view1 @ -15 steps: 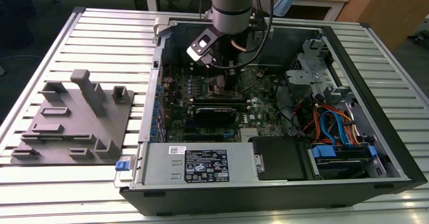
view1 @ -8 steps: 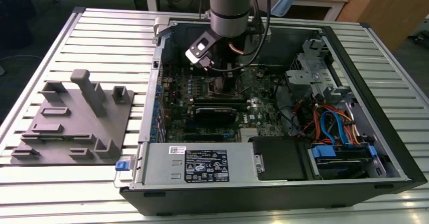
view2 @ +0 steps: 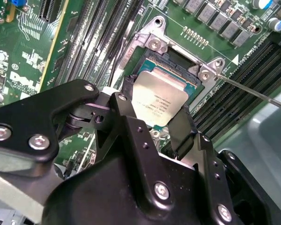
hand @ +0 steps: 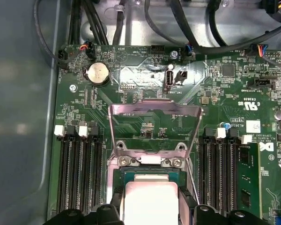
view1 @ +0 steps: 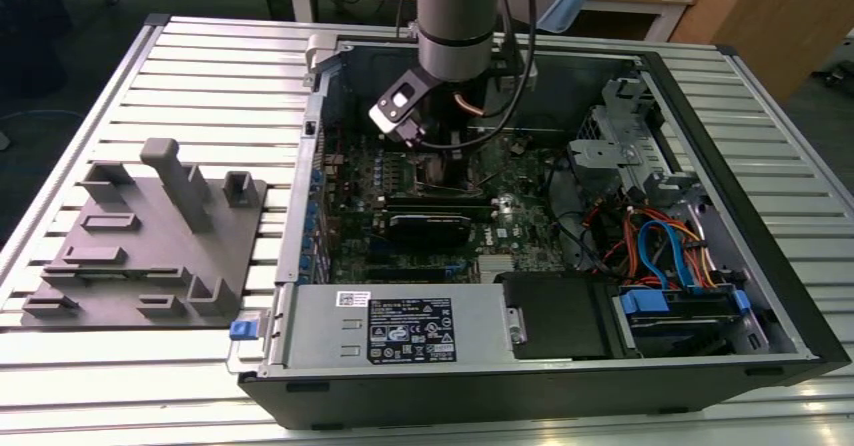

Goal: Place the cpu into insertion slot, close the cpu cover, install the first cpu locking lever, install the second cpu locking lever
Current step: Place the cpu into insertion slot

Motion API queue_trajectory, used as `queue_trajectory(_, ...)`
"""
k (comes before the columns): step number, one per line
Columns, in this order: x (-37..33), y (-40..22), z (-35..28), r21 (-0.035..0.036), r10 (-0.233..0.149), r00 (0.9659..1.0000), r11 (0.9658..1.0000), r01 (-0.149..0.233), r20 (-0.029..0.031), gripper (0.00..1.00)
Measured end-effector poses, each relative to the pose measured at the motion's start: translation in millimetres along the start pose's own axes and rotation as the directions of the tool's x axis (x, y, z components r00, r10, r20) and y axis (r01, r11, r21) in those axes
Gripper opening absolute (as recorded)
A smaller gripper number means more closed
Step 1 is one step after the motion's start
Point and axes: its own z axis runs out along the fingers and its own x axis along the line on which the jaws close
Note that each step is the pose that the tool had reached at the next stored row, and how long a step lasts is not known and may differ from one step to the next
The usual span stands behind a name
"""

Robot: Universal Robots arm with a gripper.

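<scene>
- Long silver slats are making up the table (view1: 200,66), and we are seeing an open computer case (view1: 790,296) lying on it.
- A grey tray (view1: 134,296) with little stands is sitting on the table, just beside the case on the exterior view's left.
- The robot arm (view1: 454,26) is reaching down into the case, over the green board (view1: 350,228).
- In the second wrist view, the black gripper (view2: 157,104) is squeezing the cpu (view2: 160,96), with one finger (view2: 183,127) pressing on each of two sides.
- The cpu is showing its dull silver top, and it is hanging right over the insertion slot (view2: 171,62), inside the slot's silver rim.
- We cannot tell if the cpu is sitting all the way down in the slot.
- In the first wrist view, we are seeing the cpu (hand: 150,197) between the fingers, with the slot's dark edge (hand: 145,174) peeking out around it.
- The cpu cover (hand: 154,109) is standing up open behind the slot, and the green board is showing through its big window.
- Long black memory slots (hand: 79,173) are lying on both sides of the slot.
- A thin metal rod (view2: 253,92) is sticking out from one corner of the rim.
</scene>
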Motion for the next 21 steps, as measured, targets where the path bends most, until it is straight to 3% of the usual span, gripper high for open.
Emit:
queue_trajectory(9,-0.1,-1.1,5.2,0.0003,0.002,1.0,1.0,-0.002,0.0004,0.54)
queue_trajectory(21,0.0,-1.5,6.2,0.0001,0.003,1.0,1.0,-0.003,-0.0006,0.54)
